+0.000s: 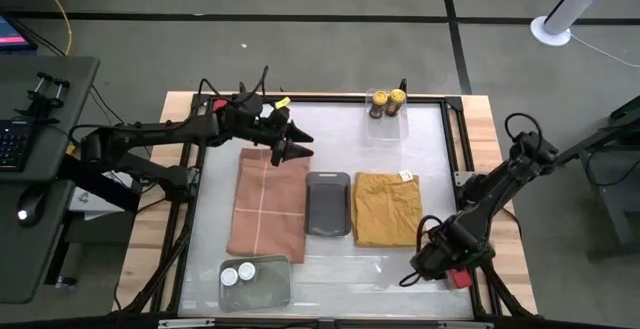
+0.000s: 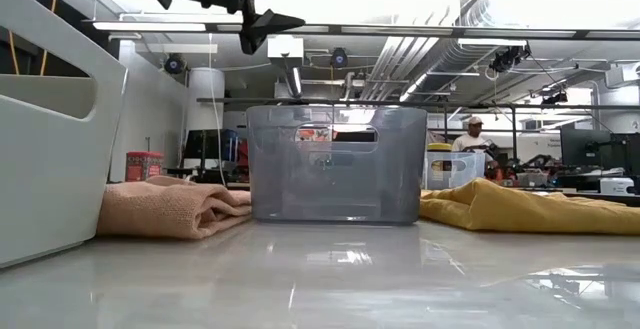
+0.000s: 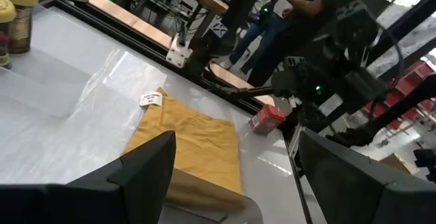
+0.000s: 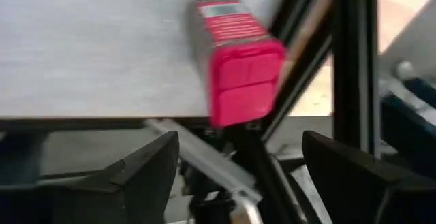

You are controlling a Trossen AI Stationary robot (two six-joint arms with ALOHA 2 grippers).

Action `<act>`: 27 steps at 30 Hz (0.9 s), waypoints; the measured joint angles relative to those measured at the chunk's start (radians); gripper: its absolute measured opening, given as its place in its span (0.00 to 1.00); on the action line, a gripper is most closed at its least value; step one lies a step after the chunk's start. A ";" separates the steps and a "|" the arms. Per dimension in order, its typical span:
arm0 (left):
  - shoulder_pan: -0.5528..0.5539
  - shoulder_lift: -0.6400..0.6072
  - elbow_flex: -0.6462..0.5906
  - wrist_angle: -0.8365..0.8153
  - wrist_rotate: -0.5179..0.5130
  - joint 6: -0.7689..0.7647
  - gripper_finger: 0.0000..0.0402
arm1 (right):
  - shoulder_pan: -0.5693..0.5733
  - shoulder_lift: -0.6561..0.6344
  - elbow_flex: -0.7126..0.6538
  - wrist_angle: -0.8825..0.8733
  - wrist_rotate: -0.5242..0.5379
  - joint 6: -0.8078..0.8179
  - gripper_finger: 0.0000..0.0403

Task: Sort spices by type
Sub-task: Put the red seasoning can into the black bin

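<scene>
We see the right gripper [image 1: 440,261] low at the desk's [image 1: 400,269] near right corner, jaws spread and empty, aimed at a red tin [image 4: 235,54] standing upright right beside the frame rail [image 4: 354,60]. Risk as we judge it: a nudge pushes the tin off the edge, or a finger catches the rail. Left gripper [image 1: 292,141] hovers high over the pink cloth [image 1: 268,204], jaws spread, empty. Far clear tray [image 1: 387,119] holds two yellow-capped jars [image 1: 388,101]; near clear tray [image 1: 256,283] holds two white-capped jars [image 1: 238,273]; dark grey tray [image 1: 328,203] looks empty. The second red tin [image 2: 144,164] is in the low and high views only
</scene>
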 joint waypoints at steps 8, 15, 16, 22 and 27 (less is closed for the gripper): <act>-0.004 0.000 0.000 0.000 0.000 -0.040 0.73 | -0.022 -0.003 -0.158 0.130 -0.080 -0.199 0.76; -0.006 0.000 0.000 -0.003 0.000 -0.066 0.73 | -0.015 -0.003 -0.250 0.247 -0.150 -0.259 0.76; -0.006 0.000 0.000 -0.003 0.000 -0.067 0.73 | -0.013 -0.003 -0.265 0.272 -0.150 -0.253 0.76; -0.006 0.000 0.000 -0.004 0.000 -0.068 0.73 | -0.012 -0.003 -0.318 0.375 -0.148 -0.247 0.76; -0.006 0.000 0.000 -0.004 0.000 -0.067 0.73 | -0.015 -0.003 -0.325 0.453 -0.113 -0.259 0.74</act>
